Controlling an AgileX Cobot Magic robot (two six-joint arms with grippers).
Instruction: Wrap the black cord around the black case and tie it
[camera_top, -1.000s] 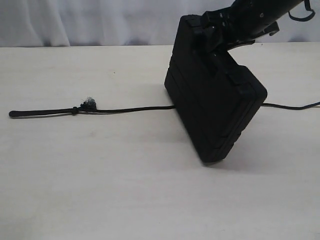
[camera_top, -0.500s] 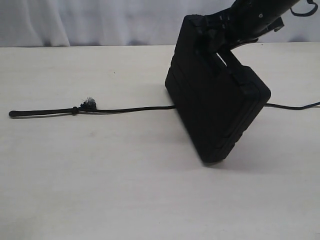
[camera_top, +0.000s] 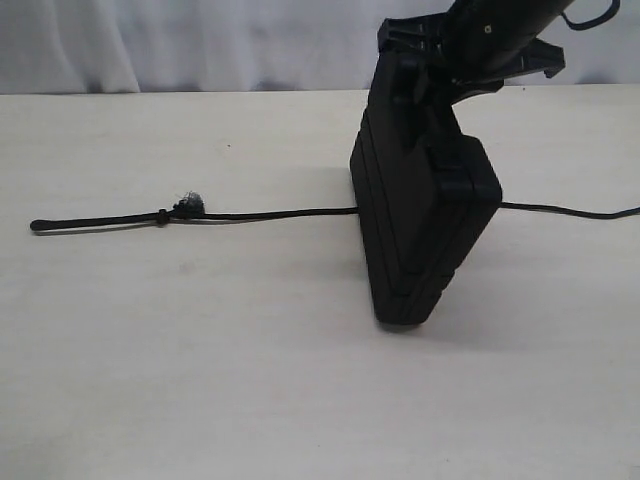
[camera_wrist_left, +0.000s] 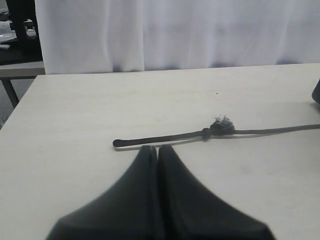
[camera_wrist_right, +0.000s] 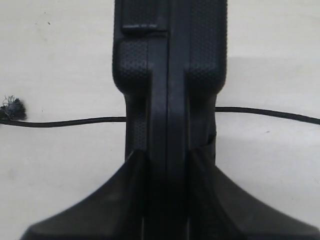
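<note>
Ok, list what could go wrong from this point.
1. The black case stands on a narrow edge, held only near its top by the right gripper. A slip could topple it.
2. The black cord lies straight and vanishes at the case. If it is pinned underneath, pulling it may drag or tip the case.
3. The left gripper is shut and empty, short of the cord's looped end. It may nudge the cord away instead of grasping it.

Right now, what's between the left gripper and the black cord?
Only bare table, per the left wrist view; the shut left gripper is short of the black cord.
</note>
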